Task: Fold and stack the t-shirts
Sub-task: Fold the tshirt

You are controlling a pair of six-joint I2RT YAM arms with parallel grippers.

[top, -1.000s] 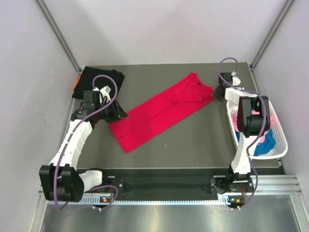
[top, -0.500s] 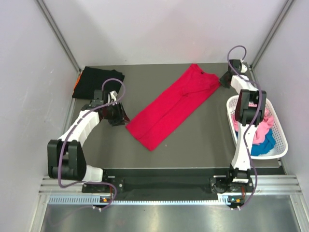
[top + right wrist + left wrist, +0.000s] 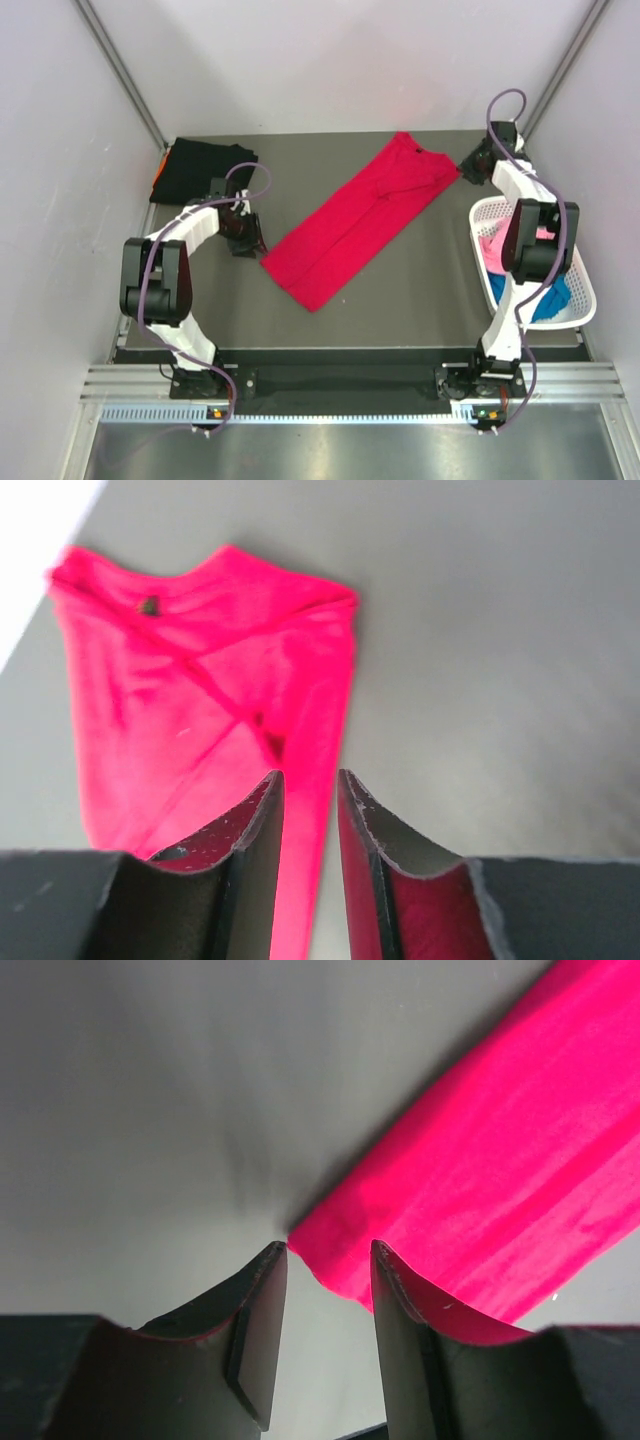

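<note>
Halving the red shirt [image 3: 355, 225] comes next, I judge (it's a long strip). My left hand [image 3: 328, 1247] at its eight o'clock corner and my right hand [image 3: 309, 775] at two both gape empty.

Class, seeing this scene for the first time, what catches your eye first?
The bright red t-shirt, folded into a long strip, lies diagonally in the middle. A black t-shirt sits at the far left corner; a white basket holding pink cloth and blue cloth stands at the right edge.
</note>
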